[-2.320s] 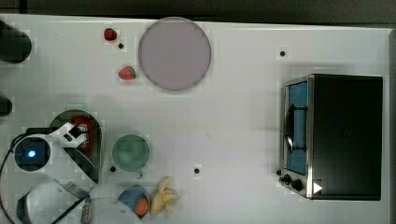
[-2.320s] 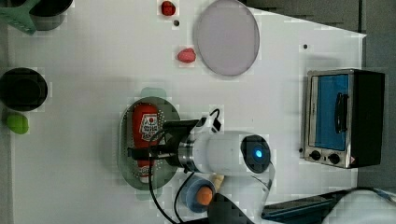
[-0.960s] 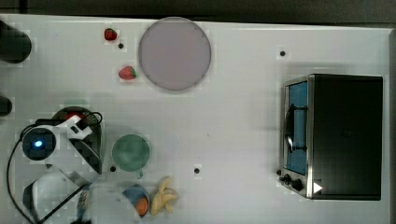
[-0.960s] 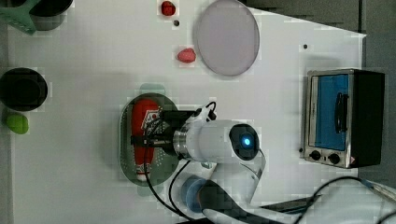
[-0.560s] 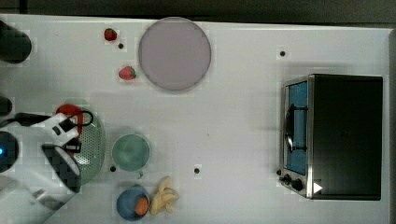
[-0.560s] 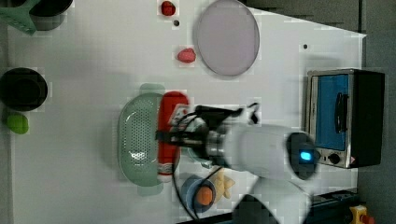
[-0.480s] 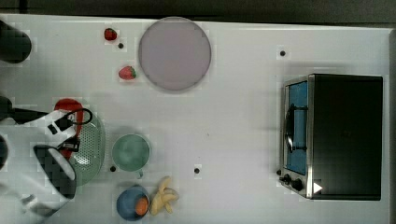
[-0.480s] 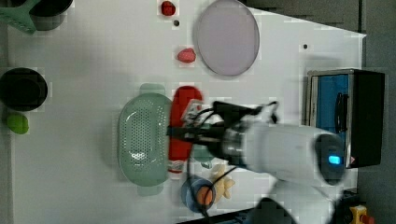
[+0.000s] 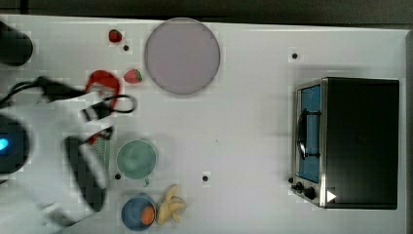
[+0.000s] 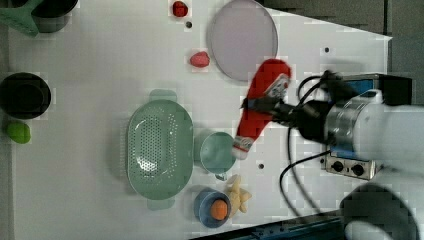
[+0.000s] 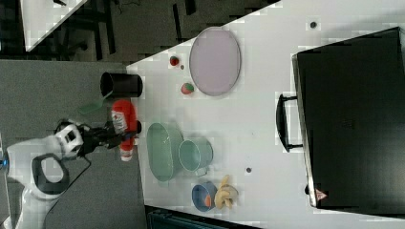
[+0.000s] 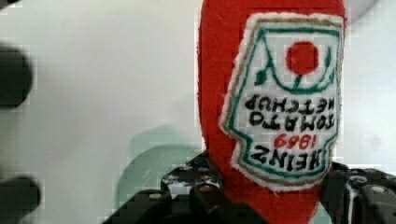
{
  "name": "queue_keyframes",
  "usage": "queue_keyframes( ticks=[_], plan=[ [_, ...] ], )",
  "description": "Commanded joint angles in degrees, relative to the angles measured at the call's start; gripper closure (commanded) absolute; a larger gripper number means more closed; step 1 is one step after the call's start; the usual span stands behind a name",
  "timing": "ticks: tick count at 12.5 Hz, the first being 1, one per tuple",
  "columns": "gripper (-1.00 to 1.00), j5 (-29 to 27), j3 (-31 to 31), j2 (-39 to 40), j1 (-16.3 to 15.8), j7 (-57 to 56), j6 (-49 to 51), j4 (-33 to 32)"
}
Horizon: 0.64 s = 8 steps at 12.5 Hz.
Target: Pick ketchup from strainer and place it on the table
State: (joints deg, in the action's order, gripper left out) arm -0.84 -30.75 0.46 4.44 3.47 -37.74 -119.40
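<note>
A toaster oven (image 9: 347,141) sits at the top view's right, a round grey plate (image 9: 181,56) at upper centre, two strawberries (image 9: 132,76) beside it, and a banana (image 9: 171,205) at the bottom.

From my remote station: grey floor (image 11: 71,86) beside the white worktop (image 11: 267,119) in the right view. Second white table (image 11: 45,19) at the right view's upper left, dark chair or table legs (image 11: 102,28) beneath. Even overhead light, soft shadows.

Left view: cup (image 10: 218,151) just right of strainer (image 10: 159,146), bowl (image 10: 211,208) below cup
</note>
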Motion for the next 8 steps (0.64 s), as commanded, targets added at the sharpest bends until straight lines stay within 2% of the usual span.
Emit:
queue_keyframes(
  ticks=[1,5,8],
  plan=[
    [-0.12,-0.1,7.5,2.3,4.6,-1.5,3.1,-1.1],
    [-0.12,0.0,17.1,3.1,5.2,-2.1,2.9,-3.5],
    [-0.12,0.0,22.0,5.5,5.3,-4.8,1.1,-5.8]
  ],
)
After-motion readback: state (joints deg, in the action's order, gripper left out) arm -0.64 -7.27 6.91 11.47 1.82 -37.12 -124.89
